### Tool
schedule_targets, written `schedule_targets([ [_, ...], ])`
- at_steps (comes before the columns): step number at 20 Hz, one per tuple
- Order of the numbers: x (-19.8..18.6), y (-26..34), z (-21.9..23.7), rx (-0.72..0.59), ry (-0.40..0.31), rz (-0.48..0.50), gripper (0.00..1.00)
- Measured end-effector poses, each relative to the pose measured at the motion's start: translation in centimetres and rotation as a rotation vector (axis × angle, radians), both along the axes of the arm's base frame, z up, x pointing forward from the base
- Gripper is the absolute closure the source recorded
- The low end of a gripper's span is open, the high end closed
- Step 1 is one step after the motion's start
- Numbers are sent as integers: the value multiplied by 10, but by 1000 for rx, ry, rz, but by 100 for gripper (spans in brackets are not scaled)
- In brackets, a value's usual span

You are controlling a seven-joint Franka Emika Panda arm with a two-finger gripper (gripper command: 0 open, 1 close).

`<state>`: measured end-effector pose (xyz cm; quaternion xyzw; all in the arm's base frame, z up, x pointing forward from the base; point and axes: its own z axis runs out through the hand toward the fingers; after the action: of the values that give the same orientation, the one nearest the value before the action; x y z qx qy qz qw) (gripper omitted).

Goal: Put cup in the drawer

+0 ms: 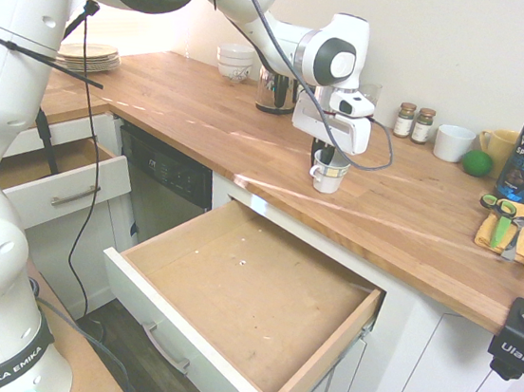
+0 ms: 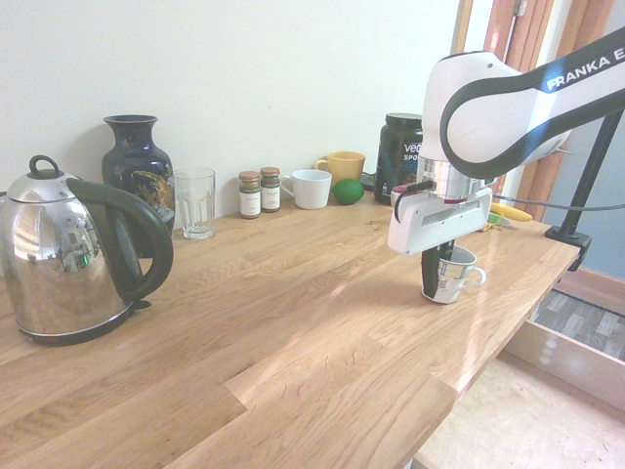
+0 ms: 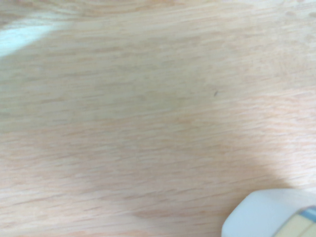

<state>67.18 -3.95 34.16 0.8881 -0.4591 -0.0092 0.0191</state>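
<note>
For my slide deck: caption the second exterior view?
Pincer shut on the cup's wall, cup standing on the wooden counter.

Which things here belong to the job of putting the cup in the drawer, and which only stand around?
Belong to the job:
cup, on the counter
gripper, shut on the cup's wall
drawer, pulled open

Only standing around:
kettle
vase
clear glass
spice jars
white mug
</note>
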Motion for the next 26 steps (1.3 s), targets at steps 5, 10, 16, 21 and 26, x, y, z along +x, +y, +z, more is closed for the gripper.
schedule_targets([
  [5, -1, 1, 3, 0, -3, 1, 100],
  [10, -14, 7, 20, 1, -13, 10, 100],
  [16, -37, 8, 37, -1, -22, 15, 100],
  [21, -50, 12, 51, -7, -35, 25, 100],
  [26, -81, 20, 76, -17, -46, 47, 100],
])
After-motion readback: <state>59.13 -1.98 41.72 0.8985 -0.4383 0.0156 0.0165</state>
